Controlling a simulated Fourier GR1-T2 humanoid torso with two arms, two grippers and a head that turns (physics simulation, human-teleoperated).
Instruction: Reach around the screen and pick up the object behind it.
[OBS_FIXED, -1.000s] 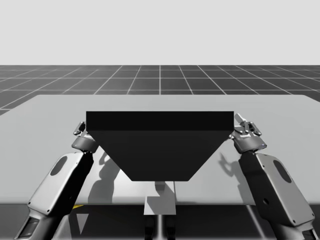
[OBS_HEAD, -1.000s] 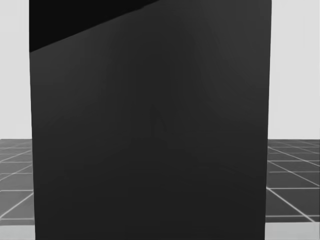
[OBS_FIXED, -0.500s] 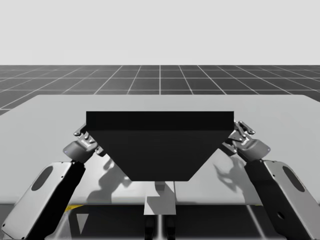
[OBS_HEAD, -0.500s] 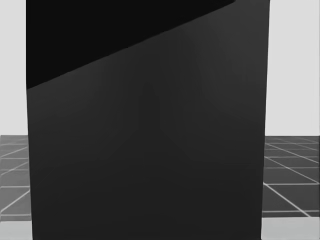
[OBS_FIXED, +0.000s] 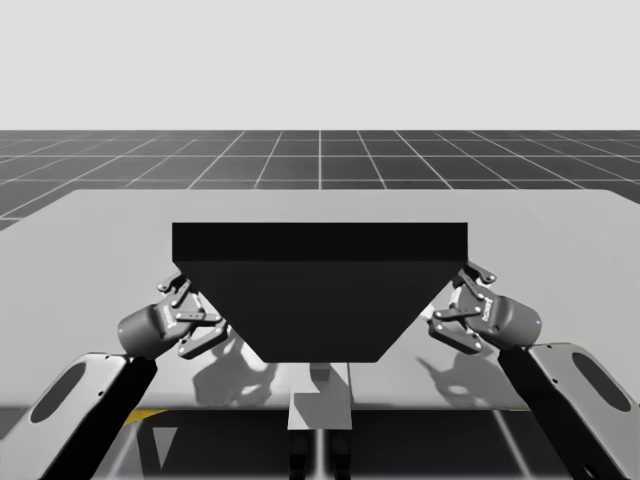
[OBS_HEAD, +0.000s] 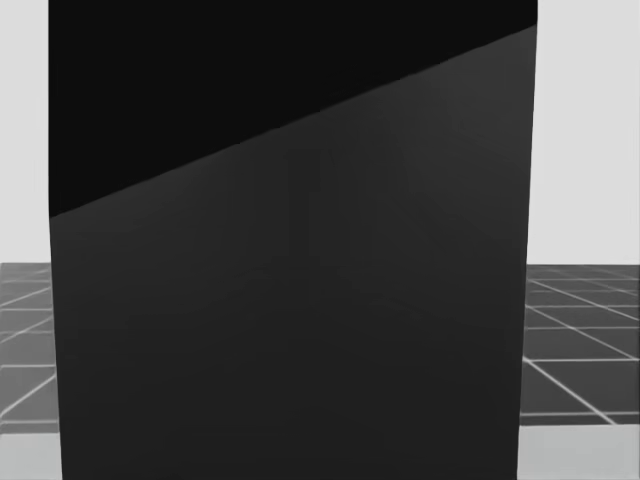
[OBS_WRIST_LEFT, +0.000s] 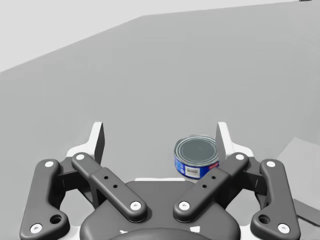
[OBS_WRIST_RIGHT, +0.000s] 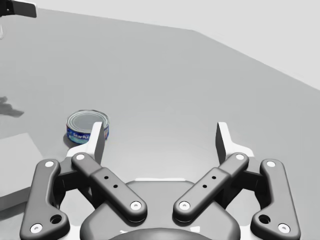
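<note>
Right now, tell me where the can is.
Left wrist view: the can stands on the table ahead of my left pincer, apart from it.

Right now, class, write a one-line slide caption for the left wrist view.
Open left gripper faces a short blue can standing on the grey table ahead of it.

The screen (OBS_HEAD: 290, 300) blocks most of the head view, hiding the table (OBS_HEAD: 580, 455) behind it; the high view loses the table strip just behind the screen too. My left arm (OBS_FIXED: 75, 405) and right arm (OBS_FIXED: 585, 395), on either side of the screen, run off the bottom edge. The blue can (OBS_WRIST_LEFT: 192, 152) is partly covered by a left gripper (OBS_WRIST_LEFT: 161, 127) finger (OBS_WRIST_LEFT: 223, 142), probably its base too, and by a right gripper (OBS_WRIST_RIGHT: 160, 127) finger (OBS_WRIST_RIGHT: 98, 140).
</note>
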